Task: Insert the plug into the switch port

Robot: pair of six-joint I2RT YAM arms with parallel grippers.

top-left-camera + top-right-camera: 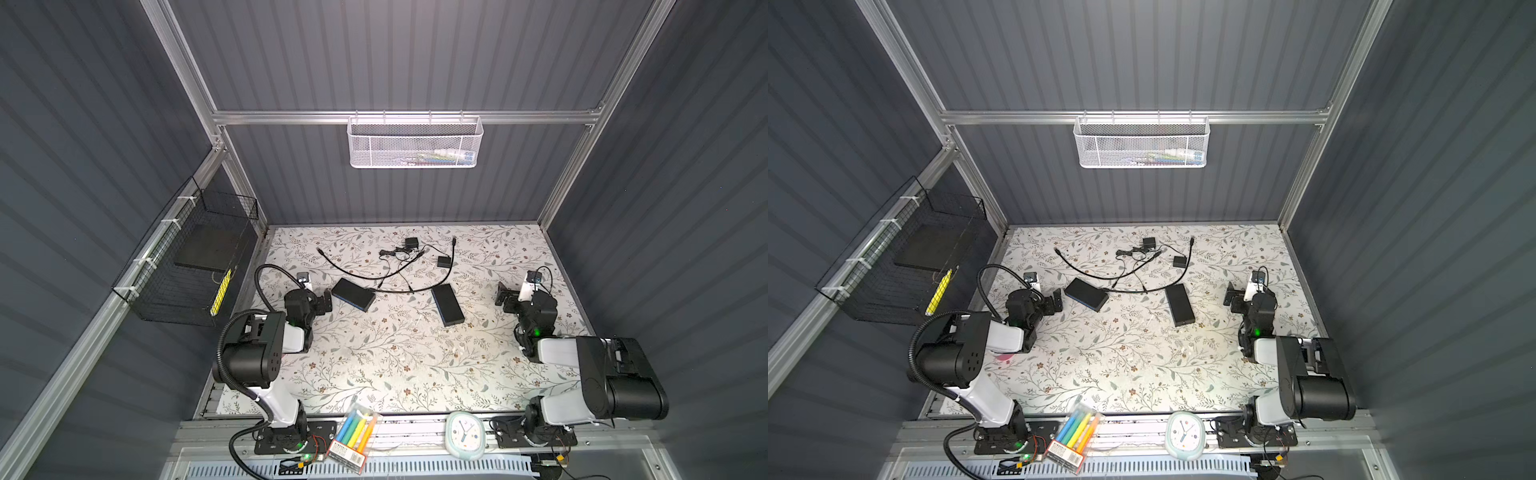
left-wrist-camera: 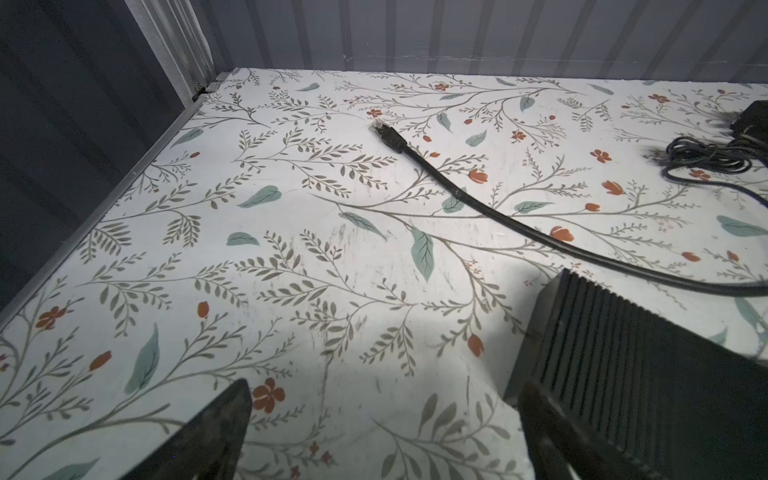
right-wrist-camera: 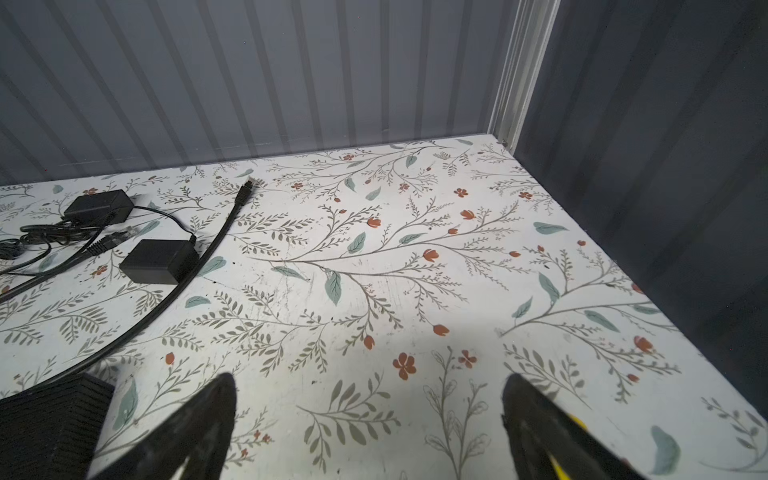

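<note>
Left jaws: my left gripper [image 1: 328, 300] is spread wide with nothing between its fingers, low over the white floral-print tabletop [image 1: 395, 365].
Left jaws' neighbour: the left black ribbed switch box [image 1: 353, 294] lies flat just beside me. In my left wrist view 1 finger [image 2: 552, 440] overlaps its corner, and I cannot tell whether they touch.
Right jaws: my right gripper [image 1: 503, 294] also gapes wide and empty, low over the tabletop near its right edge.
Right jaws' neighbour: the right black ribbed switch box [image 1: 447, 304] lies flat and angled, near me but apart. My right wrist view catches only 1 corner of it [image 3: 41, 424].
Plug: the black Ethernet plug with a clear tip [image 2: 386, 133] lies loose on the tabletop toward the back left, well apart from the left black ribbed switch box. No jaws hold it.
Its lead: the thick black cable [image 2: 540, 237] curves away from it toward the middle of the tabletop.
2nd plug: another black Ethernet plug [image 3: 245, 191] lies loose near the back wall, right of the middle. Its thick black lead [image 3: 178, 291] sweeps forward, passing just behind the right black ribbed switch box.
Switch ports: too small in both top views for me to make out.
Clutter at back middle: 2 small black power adapters [image 1: 411, 242] [image 1: 444, 261] sit among thin tangled cords.
</note>
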